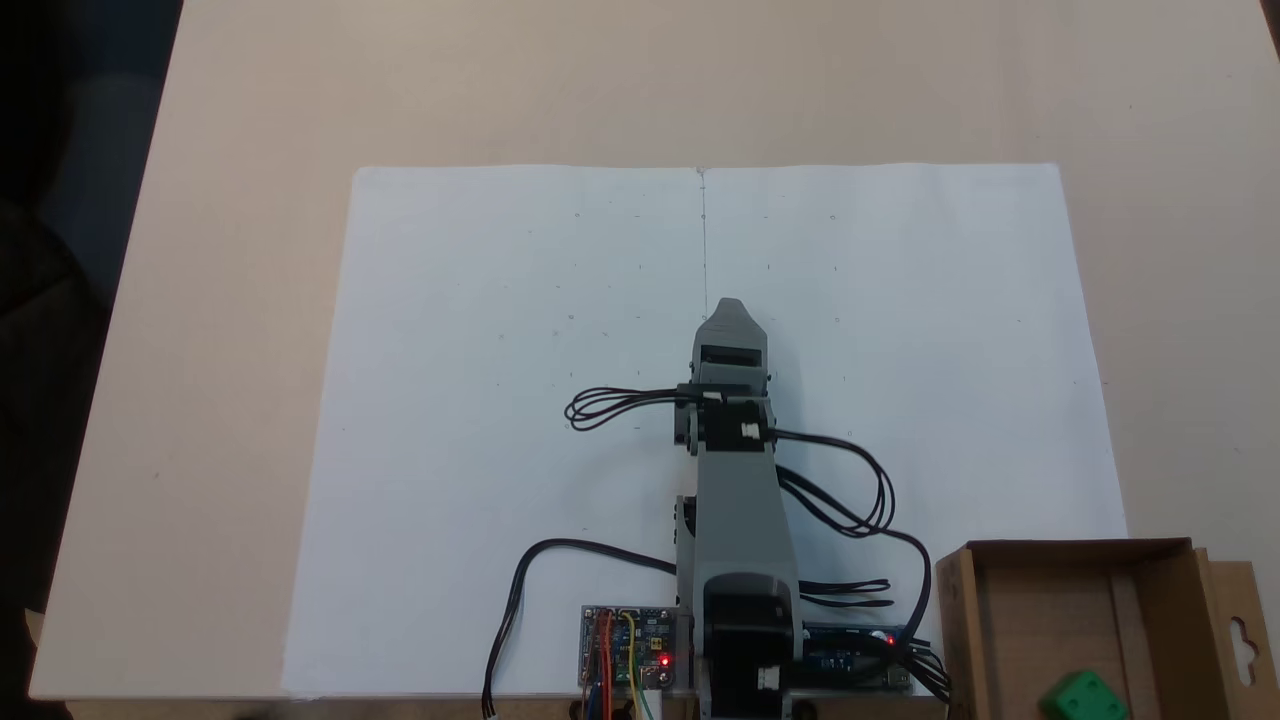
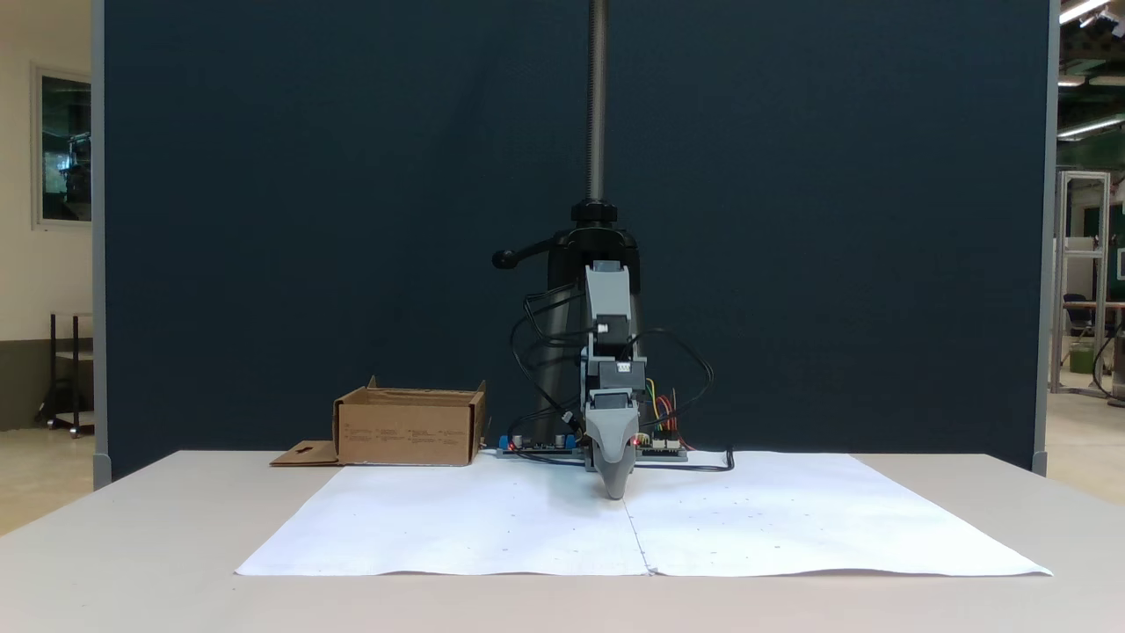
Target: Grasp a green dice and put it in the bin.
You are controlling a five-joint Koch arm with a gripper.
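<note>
Fixed views: pincer [image 1: 729, 306] over white paper [image 1: 500, 400], jaws apparently together, holding nothing. Green dice [image 1: 1083, 697] already inside bin [image 1: 1150, 560], well apart, behind and right of pincer, beside arm's base.

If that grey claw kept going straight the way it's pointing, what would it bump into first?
Probably the white paper sheet: in both fixed views the gripper points forward and down, its tip just above the sheet. Nothing else lies ahead; the green dice sits in the bin behind it.

The green dice [image 1: 1083, 697] lies in the bin [image 1: 960, 620], right of the arm's base [image 1: 740, 640].
</note>
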